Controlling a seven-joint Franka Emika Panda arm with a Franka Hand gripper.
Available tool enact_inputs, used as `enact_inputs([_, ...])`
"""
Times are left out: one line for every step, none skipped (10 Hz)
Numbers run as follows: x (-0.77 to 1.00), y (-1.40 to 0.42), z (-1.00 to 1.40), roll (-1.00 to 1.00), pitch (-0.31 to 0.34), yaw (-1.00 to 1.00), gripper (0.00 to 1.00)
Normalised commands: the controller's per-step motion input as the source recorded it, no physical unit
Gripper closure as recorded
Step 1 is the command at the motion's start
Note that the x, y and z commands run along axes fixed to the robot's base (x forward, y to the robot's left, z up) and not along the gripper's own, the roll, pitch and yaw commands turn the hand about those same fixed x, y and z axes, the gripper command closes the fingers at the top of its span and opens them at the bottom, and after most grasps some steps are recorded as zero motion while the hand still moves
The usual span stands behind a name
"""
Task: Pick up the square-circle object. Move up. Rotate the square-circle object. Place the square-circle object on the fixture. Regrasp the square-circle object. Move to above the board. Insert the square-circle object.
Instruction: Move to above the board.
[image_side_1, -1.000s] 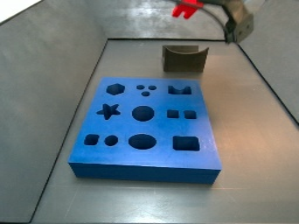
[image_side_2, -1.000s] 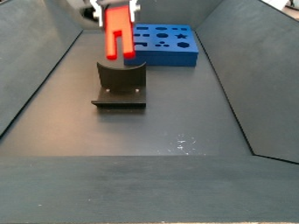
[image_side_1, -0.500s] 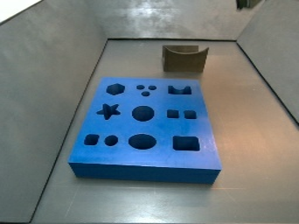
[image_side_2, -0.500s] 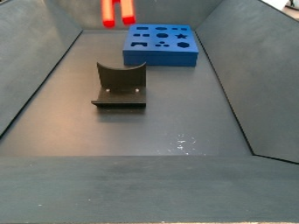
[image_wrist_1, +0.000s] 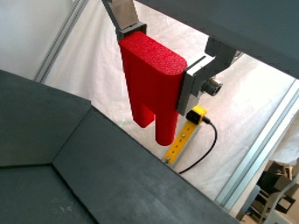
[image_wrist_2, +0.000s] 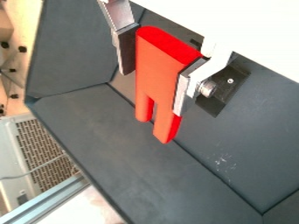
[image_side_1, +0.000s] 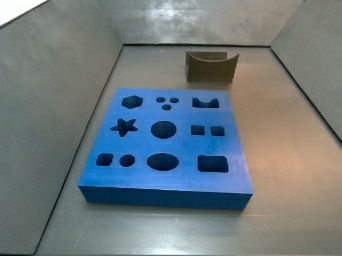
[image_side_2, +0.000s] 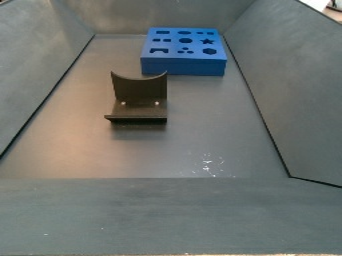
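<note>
gripper (image_wrist_1: 176, 66) now gone from both side views, square-circle object (image_wrist_1: 153, 80) being clamped between fingers (image_wrist_2: 121, 39), fixture (image_side_2: 138, 97) being left bare

Looks like a robotics lab test cell, not anyone's home. The floor (image_side_2: 160, 160) is a bare dark grey tray boxed in by sloped metal walls (image_side_1: 54, 90), holding just a blue peg-hole board (image_side_1: 167, 140) and a dark fixture (image_side_2: 138, 98). Past the walls, a wrist view shows white curtain sheeting (image_wrist_1: 82, 70), aluminium framing (image_wrist_1: 263, 149) and a black cable (image_wrist_1: 187, 131). The pincer (image_wrist_1: 158, 140) hangs high above, clamping the red square-circle object (image_wrist_1: 155, 83).
</note>
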Motion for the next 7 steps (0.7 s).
enact_inputs([0.01,-0.02,0.67,-0.05,0.082,0.02,1.0])
enact_inputs([0.02,-0.02,0.45,-0.06,0.109,0.03,1.0])
enact_inputs([0.02,-0.02,0.23,-0.06,0.133,0.04,1.0])
enact_inputs([-0.48,-1.0,0.0,-1.0,-0.037,0.01,1.0])
enact_inputs([-0.48,-1.0,0.01,-1.0,-0.051,0.02,1.0])
enact_inputs([-0.5,-1.0,0.01,-1.0,-0.059,0.02,1.0])
enact_inputs([-0.52,-1.0,-0.01,-1.0,-0.073,0.01,1.0])
